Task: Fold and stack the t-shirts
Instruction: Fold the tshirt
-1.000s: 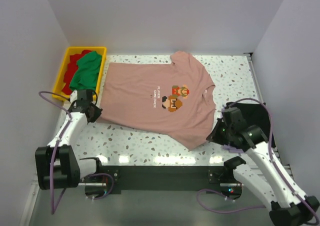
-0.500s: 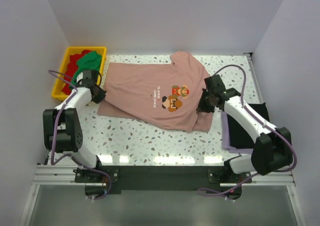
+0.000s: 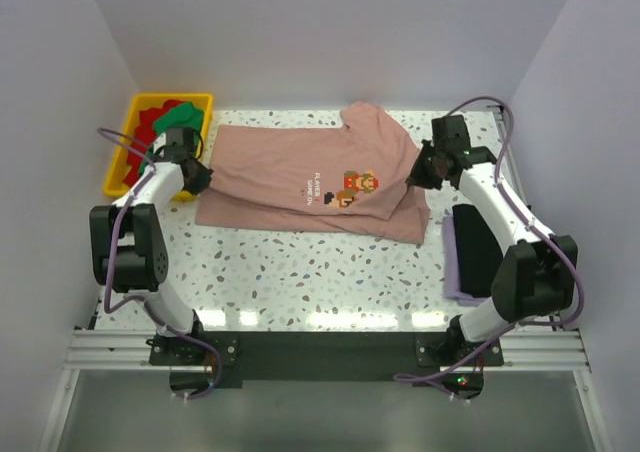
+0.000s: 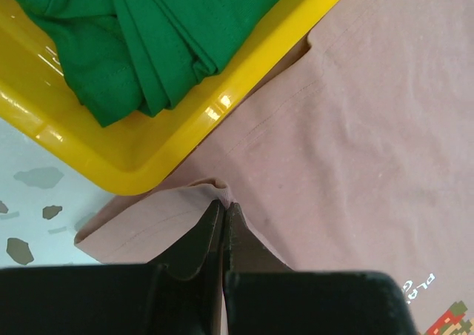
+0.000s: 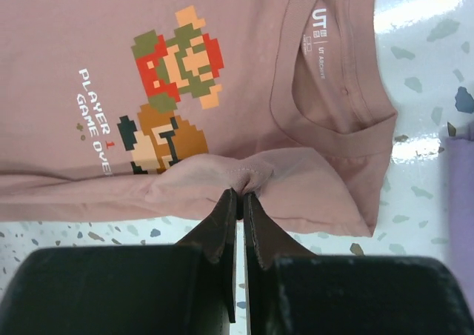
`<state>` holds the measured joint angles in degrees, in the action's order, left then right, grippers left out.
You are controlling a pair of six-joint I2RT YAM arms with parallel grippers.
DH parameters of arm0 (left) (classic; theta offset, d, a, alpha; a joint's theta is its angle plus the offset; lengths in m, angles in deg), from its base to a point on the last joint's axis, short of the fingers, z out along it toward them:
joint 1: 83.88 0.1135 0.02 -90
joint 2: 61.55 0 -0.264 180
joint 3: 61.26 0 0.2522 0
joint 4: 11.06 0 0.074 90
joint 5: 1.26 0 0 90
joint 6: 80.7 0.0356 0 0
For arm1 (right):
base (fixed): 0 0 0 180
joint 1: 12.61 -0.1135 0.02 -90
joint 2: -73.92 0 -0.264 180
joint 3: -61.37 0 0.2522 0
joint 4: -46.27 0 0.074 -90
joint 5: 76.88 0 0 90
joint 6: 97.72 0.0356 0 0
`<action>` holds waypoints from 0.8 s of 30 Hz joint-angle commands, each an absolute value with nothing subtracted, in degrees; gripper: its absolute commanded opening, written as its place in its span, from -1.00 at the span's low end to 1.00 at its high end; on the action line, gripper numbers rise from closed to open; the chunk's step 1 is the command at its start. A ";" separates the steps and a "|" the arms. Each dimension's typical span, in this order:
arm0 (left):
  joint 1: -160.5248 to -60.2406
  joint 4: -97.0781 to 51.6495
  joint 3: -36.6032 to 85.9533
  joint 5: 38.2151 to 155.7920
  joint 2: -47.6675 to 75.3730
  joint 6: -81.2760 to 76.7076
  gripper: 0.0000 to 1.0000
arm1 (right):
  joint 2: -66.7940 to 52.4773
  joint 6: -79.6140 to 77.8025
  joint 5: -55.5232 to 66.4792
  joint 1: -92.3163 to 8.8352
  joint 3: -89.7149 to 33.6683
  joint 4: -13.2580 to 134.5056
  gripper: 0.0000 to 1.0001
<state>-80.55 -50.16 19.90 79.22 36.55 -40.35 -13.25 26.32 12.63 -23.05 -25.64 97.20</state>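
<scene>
The dusty-pink t-shirt [image 3: 300, 177] lies spread across the table, its near long edge doubled over onto itself, the pixel print [image 3: 355, 187] partly covered. My left gripper [image 3: 199, 179] is shut on a pinch of its hem corner [image 4: 215, 190], beside the bin. My right gripper [image 3: 416, 174] is shut on a bunched fold of the cloth [image 5: 248, 176] just below the collar [image 5: 333, 127]. A green t-shirt [image 3: 180, 118] and a red one [image 3: 148, 124] lie in the bin. A folded black t-shirt [image 3: 480, 247] rests on a lavender one [image 3: 452, 272] at the right.
The yellow bin [image 3: 118, 167] stands at the far left, its corner [image 4: 141, 168] touching the pink cloth. White walls enclose the table on three sides. Speckled tabletop [image 3: 300, 272] shows between the shirt and the arm bases.
Both grippers, shut on the pink shirt's near edge, have carried it away from the bases, folding that edge over the shirt's body. The arms now reach far out.
</scene>
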 commanded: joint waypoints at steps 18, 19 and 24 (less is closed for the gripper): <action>-78.79 -50.39 25.02 77.93 41.10 -38.78 -1.00 | -28.11 21.72 10.57 -21.75 -45.10 96.77 -1.00; -78.70 -50.48 25.10 77.93 41.28 -38.95 -1.00 | -29.08 21.64 10.05 -21.84 -45.64 96.77 -1.00; -78.43 -50.66 25.46 77.67 41.54 -38.96 -1.00 | -31.81 21.20 9.60 -21.84 -48.36 97.12 -1.00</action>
<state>-79.24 -50.73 22.83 79.14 41.32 -39.39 -30.85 22.58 10.53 -21.94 -45.12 97.46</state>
